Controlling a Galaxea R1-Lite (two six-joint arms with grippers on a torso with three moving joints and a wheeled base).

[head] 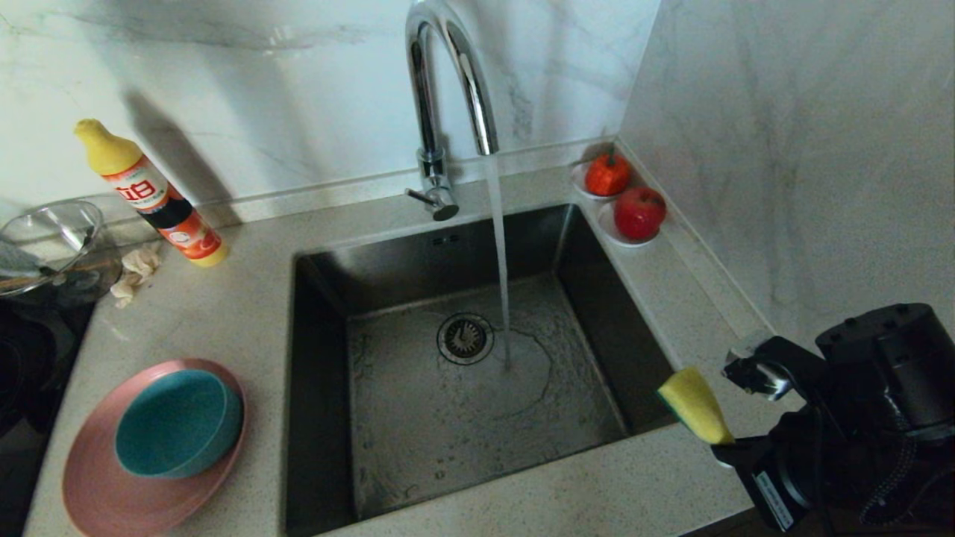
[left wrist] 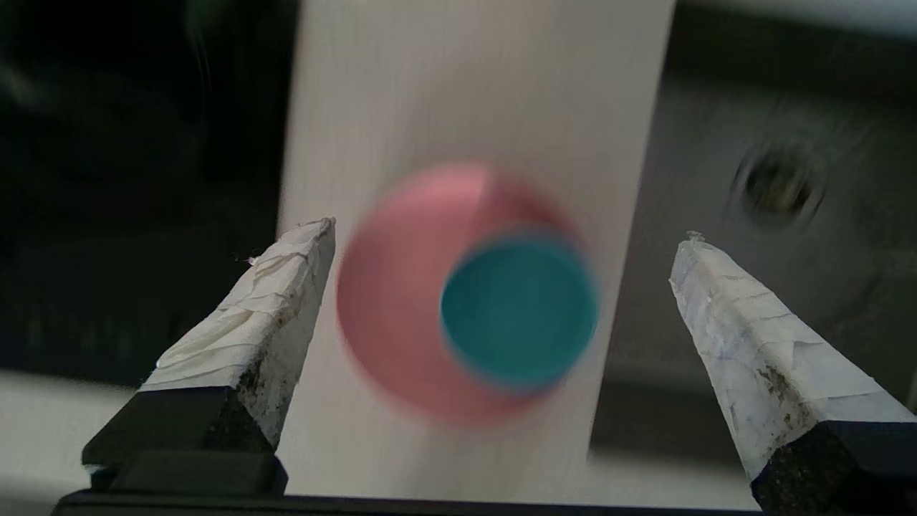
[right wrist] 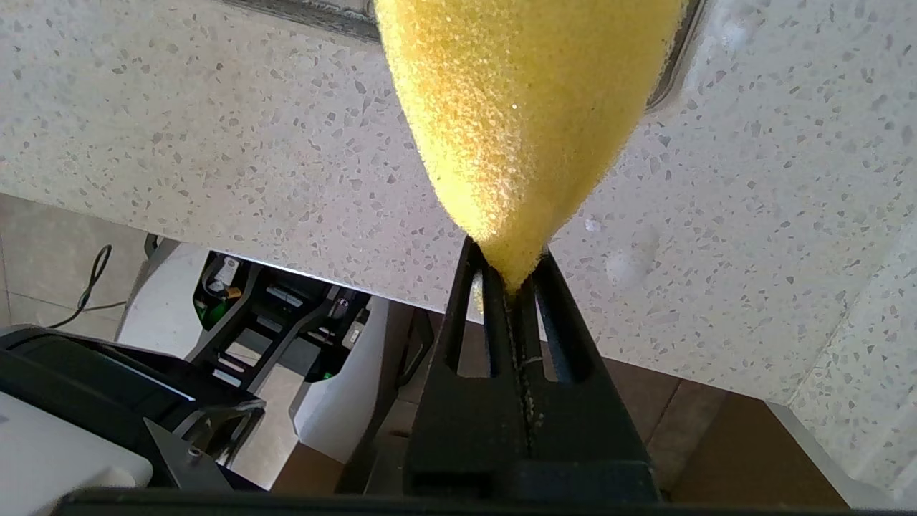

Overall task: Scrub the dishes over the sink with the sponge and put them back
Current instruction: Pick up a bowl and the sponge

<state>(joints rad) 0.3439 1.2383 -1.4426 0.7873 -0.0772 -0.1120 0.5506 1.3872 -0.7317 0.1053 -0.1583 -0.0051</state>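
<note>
A wide pink plate (head: 93, 488) lies on the counter left of the sink (head: 418, 425), with the teal bowl (head: 175, 425) sitting in it. Water runs from the chrome tap (head: 448, 82) into the basin near the drain (head: 465, 338). My right gripper (head: 727, 446) hovers over the sink's front right corner, shut on the yellow sponge (head: 694, 406). Its black fingers pinch the sponge (right wrist: 523, 107) at its narrow end, where the right gripper (right wrist: 512, 276) shows. My left gripper (left wrist: 509, 231) is outside the head view. It hangs open high above the plate (left wrist: 394, 308) and bowl (left wrist: 519, 312), holding nothing.
An orange detergent bottle (head: 149, 195), a beige cloth scrap (head: 136, 270) and a clear glass bowl (head: 48, 242) stand at the back left. Two red fruits (head: 639, 212) on white saucers sit in the back right corner. Marble walls close the back and right.
</note>
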